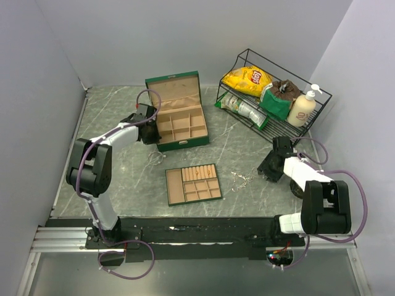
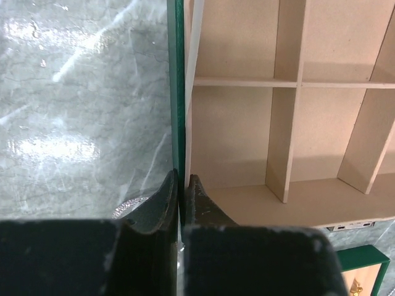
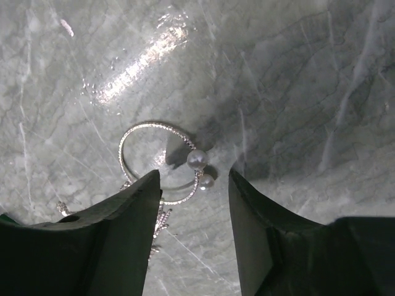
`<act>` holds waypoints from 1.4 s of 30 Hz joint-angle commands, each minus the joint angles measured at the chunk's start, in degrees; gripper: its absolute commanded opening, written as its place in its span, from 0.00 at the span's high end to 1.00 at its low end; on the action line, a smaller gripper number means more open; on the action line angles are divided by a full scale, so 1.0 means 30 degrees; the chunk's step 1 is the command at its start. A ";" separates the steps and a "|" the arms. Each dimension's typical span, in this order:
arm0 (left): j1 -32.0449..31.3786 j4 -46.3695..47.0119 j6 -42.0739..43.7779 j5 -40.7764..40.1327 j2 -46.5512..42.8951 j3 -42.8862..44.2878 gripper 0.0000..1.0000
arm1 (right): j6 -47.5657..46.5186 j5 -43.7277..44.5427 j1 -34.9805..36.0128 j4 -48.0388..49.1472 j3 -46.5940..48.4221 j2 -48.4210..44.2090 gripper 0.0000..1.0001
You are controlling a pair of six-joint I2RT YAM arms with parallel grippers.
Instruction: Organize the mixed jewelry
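I hold the left end effector pinching the green box wall, likely steadying it; the right end effector, at four o'clock, is spread astride the pearl ring.

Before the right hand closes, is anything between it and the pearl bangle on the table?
Nothing visible is. The right hand hangs open straight above the bangle. A small sparkly piece lies beside the bangle, close to one fingertip, and might get caught in the grasp.
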 commanded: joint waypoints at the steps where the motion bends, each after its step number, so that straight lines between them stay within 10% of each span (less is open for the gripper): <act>1: -0.0487 -0.0253 -0.0843 0.2207 -0.0392 0.0075 0.89 | 0.0135 0.0554 -0.0086 0.0436 0.0646 0.0636 0.47; 25: -0.0342 -0.1133 0.2640 -0.0567 -0.3406 0.1104 0.36 | -0.1828 -0.0001 -0.0057 0.0553 0.1848 0.0317 0.95; 42: 0.3233 0.0918 0.2497 -0.0988 -0.7219 -0.2736 0.00 | -0.1711 -0.1789 0.1844 -0.0736 0.5858 -0.1328 0.96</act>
